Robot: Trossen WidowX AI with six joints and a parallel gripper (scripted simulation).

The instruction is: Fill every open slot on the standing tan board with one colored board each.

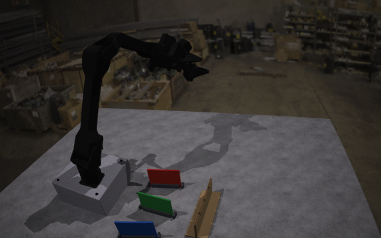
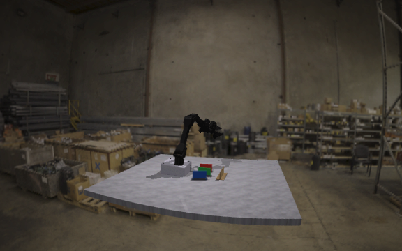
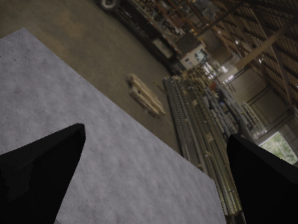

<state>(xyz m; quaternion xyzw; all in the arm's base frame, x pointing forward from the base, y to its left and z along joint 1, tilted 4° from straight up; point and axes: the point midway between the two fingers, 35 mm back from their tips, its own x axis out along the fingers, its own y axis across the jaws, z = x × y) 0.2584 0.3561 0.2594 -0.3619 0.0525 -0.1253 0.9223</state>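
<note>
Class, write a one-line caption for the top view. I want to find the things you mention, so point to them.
The open gripper (image 1: 202, 67) (image 2: 220, 131) (image 3: 157, 137) hovers above three colored boards standing beside the tan board (image 1: 199, 216) (image 2: 221, 173).

- Top: raised, fairly near, facing down across the desk (image 1: 281, 172) (image 2: 244, 202) (image 3: 115, 165) toward its far edge; near corners cropped.
- Exterior: farther back, beyond the near edge, facing the same wall side; both share arm and boards.
- Wrist: close behind the fingertips, tilted, facing past a desk corner.

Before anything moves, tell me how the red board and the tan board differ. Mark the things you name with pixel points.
The red board (image 1: 164, 178) (image 2: 206, 166) sits in a dark holder; the tan board (image 1: 208, 192) (image 2: 222, 173) stands on a tan base. The red board shows its broad face to the top view, the tan board nearly its edge. Both stand upright.
</note>
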